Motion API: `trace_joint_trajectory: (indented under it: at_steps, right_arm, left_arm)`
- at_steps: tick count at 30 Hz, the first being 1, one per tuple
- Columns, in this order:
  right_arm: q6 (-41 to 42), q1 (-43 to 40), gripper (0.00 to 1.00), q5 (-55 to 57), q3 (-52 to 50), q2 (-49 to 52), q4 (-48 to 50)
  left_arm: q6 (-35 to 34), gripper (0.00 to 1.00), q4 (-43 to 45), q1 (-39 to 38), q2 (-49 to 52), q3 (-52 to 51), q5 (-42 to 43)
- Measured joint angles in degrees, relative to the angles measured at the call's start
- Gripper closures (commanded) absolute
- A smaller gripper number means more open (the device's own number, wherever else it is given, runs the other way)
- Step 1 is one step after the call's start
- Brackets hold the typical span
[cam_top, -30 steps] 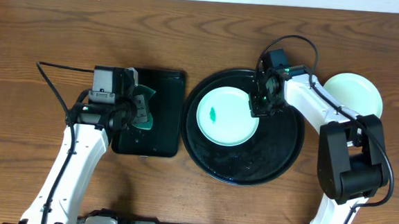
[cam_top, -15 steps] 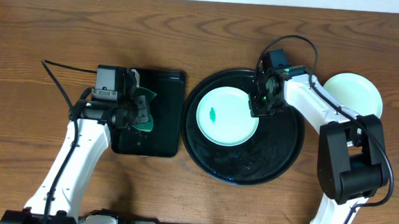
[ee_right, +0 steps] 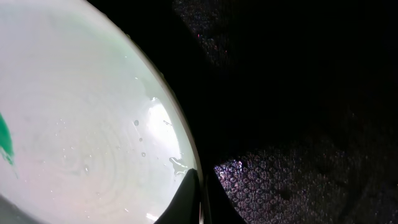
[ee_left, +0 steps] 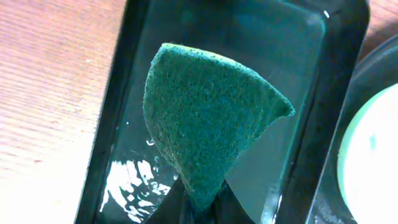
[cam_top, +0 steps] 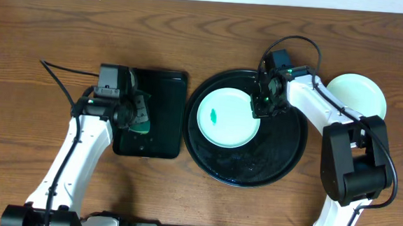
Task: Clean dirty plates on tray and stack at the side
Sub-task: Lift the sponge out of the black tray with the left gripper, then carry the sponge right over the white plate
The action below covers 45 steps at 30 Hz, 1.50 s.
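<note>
Preparing to scrub: left tool (cam_top: 140, 114) clamps the sponge (ee_left: 205, 124); right tool (cam_top: 259, 109), closed, pinches the plate (cam_top: 225, 121) rim on the tray (cam_top: 283, 156). Next, the sponge must reach the green smear (cam_top: 214, 116).

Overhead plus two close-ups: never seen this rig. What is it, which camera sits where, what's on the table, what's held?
Two robot arms sit at a wooden table, each ending in a two-finger gripper. The wide picture is from a fixed camera above; the two close-ups come from cameras on each wrist, looking along its fingers. On the table: a rectangular tray with water in it, a round black tray carrying a pale plate with a green smear, and another pale plate to the right of it. The left gripper is shut on a green sponge over the rectangular tray. The right gripper is shut on the smeared plate's rim.
</note>
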Motion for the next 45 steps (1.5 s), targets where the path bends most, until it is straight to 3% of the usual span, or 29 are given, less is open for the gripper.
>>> trace_joint_trajectory:
  at_steps: [6, 12, 15, 23, 45]
  right_arm:
    - [0.0, 0.0, 0.99, -0.3, 0.0, 0.0, 0.1]
    - [0.0, 0.0, 0.99, -0.6, 0.0, 0.0, 0.2]
    - [0.0, 0.0, 0.99, -0.7, -0.1, 0.0, 0.2]
    - [0.0, 0.0, 0.99, -0.8, -0.1, 0.0, 0.2]
    - [0.0, 0.0, 0.99, -0.9, -0.1, 0.0, 0.2]
  left_arm:
    - [-0.7, 0.93, -7.2, 0.0, 3.4, 9.9, -1.7]
    - [-0.6, 0.93, -19.8, 0.0, 12.5, 23.4, -2.6]
    - [-0.6, 0.93, -22.0, -0.2, 16.7, 28.1, -2.7]
    - [-0.6, 0.93, -21.6, -5.0, 19.5, 28.8, -1.4]
    - [-5.7, 0.93, -6.1, -25.3, 19.5, 26.2, -0.8]
